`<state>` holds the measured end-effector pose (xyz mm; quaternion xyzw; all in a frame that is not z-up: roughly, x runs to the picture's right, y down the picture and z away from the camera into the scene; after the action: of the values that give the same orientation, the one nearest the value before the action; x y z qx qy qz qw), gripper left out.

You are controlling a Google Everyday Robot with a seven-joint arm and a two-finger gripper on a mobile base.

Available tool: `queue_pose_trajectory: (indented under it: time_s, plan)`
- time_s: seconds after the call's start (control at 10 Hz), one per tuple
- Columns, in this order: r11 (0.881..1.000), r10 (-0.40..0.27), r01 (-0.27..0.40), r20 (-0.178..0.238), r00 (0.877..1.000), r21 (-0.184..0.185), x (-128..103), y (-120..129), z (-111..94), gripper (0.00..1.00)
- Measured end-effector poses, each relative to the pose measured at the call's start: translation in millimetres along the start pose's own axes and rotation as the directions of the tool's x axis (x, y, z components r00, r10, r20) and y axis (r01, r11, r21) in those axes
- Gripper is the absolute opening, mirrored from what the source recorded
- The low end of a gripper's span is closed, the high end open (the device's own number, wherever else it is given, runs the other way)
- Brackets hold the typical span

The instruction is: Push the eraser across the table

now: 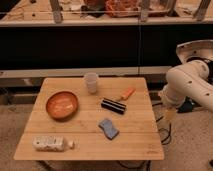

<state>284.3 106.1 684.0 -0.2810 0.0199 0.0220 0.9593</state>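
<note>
Front-left corner: pale plastic bottle [50, 144], lying on its side near the front edge, cap end to the right.
Front middle: blue-grey sponge pad [108, 128], soft-looking, a rounded rectangle lying flat and askew.
Worktop [137, 140]: square, smooth, light, made of wide bamboo-coloured slats running left to right.
Eraser [113, 105]: small black rectangular block with a pale stripe along the near side. Flat on the worktop, a little right of centre, beyond the sponge pad and apart from it.
Bowl [62, 105]: round, shallow, orange-brown with a glossy inside. Left of the eraser, well apart.
Orange stick [127, 93]: short and thick, slanting away to the right, its near end close to the eraser's far side. Touching or not, cannot tell.
Cup [91, 82]: small, pale, tapered, upright near the far edge, behind the eraser.
Claw [170, 114]: off the worktop's right edge, hanging under the arm, well apart from the eraser and touching nothing on the worktop. Fingers apart or together, cannot tell.
Arm [192, 85]: bulky, rounded, smooth white casing at the right.
Far side: dark counter front [75, 50] with a cluttered top.
</note>
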Motion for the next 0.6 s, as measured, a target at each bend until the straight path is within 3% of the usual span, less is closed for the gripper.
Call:
queue_pose_trajectory:
  time_s: [0.6]
  plan:
    - [1.000,-0.006,0.006,0.005,1.000,0.007,-4.2,-3.4,-0.2,0.80]
